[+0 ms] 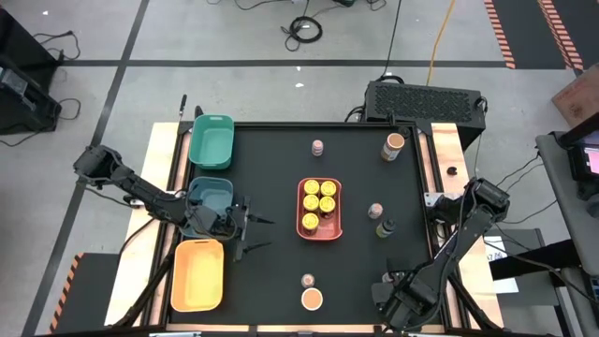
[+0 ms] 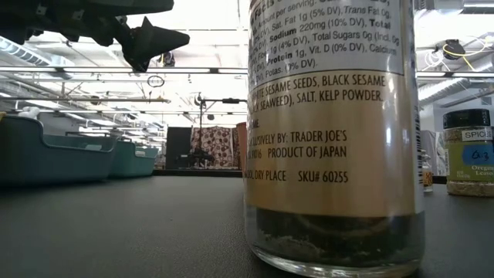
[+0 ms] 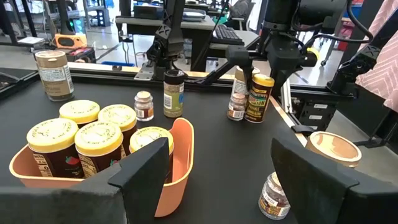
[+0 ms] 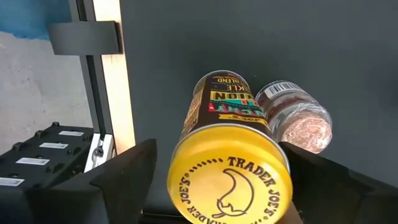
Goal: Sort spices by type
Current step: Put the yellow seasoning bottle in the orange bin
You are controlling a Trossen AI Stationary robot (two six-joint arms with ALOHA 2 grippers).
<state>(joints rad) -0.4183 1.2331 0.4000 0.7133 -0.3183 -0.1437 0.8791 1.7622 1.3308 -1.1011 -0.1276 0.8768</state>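
Note:
Several yellow-lidded spice jars (image 1: 319,197) stand in the coral tray (image 1: 319,232) at mid-table. My right gripper (image 4: 224,165) points down near the table's near right corner, open. Its fingers flank another yellow-lidded jar (image 4: 230,171) (image 3: 259,98) without touching it. A small pinkish-brown-lidded jar (image 4: 297,118) stands right beside that jar. My left gripper (image 1: 260,234) (image 3: 221,149) hovers open, level, left of the coral tray, holding nothing. Loose jars stand on the mat: a tan-lidded one (image 1: 394,143) at the far right, and a small one (image 1: 374,211) next to a dark-lidded one (image 1: 385,227).
Green (image 1: 211,140), teal (image 1: 211,195) and yellow (image 1: 198,273) trays line the left edge. A tan-orange-lidded jar (image 1: 312,300) and a small jar (image 1: 307,280) stand at the near edge, and another small jar (image 1: 317,147) stands at the far side. Bare mat lies between them.

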